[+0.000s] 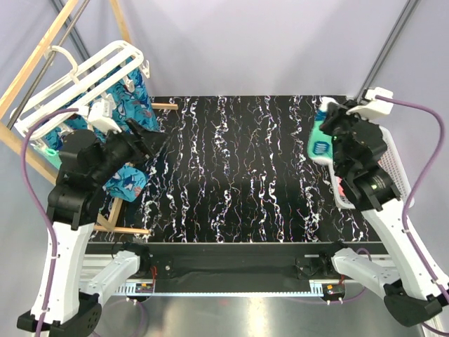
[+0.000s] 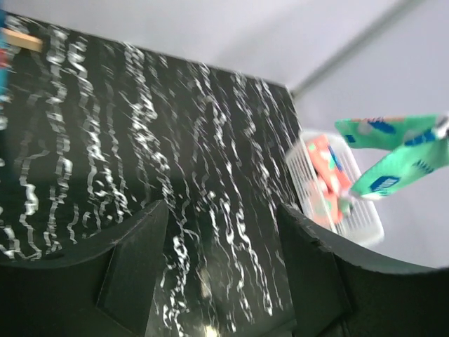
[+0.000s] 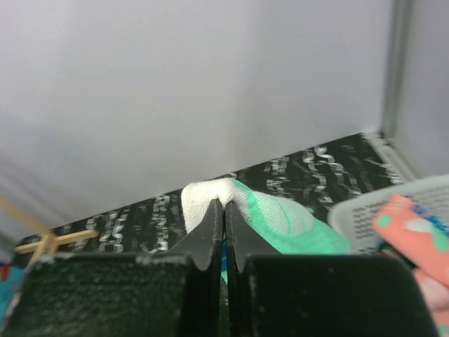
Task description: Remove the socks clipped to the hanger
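Mint sock: soft knit with a white end, dangling at three o'clock above the basket.
Right gripper: fingers pressing together, pinching the mint sock.
Left gripper: jaws standing apart, gripping nothing, just beside the hanger.
Hanger: white barred plastic, tilting at ten o'clock, with blue socks hanging beneath.
Wooden frame: poles crossing behind the hanger.
Table: black, white-veined, stretching flat between the arms.
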Available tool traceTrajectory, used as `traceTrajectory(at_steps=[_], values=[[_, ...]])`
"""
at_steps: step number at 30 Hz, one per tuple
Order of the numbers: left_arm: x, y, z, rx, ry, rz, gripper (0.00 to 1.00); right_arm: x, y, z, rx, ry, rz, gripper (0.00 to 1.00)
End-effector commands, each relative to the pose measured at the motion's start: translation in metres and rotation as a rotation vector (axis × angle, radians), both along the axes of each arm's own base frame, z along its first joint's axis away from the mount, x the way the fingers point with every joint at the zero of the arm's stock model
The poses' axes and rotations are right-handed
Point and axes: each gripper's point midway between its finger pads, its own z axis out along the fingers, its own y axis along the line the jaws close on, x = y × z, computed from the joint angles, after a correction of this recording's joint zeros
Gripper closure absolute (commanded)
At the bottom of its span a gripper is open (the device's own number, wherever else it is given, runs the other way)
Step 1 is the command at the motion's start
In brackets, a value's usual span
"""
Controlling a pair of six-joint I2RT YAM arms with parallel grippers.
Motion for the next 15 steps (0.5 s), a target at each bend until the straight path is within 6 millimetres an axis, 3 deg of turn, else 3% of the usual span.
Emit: traceTrajectory(at_steps=[1,6,10,13,15], values=[[-0.010,-0.028,0.016,0.006,-0.105,-0.172,0.31,-0.017,-0.045,-0.014,-0.153,0.108,-0.185,1.00],[-0.006,-0.070,-0.023,0.069,-0.023,-0.310,0.30,-0.021,-0.040,-0.014,-0.150,0.103,-0.142,1.00],[-0.009,-0.099,-0.041,0.127,0.003,-0.426,0.27,-0.010,-0.039,-0.037,-0.205,0.214,-0.159,1.00],[-0.009,-0.106,-0.058,0.193,0.031,-0.485,0.25,0.000,-0.032,-0.051,-0.210,0.264,-0.142,1.00],[-0.004,-0.105,-0.079,0.266,0.063,-0.510,0.24,0.006,-0.012,-0.060,-0.174,0.277,-0.045,1.00]])
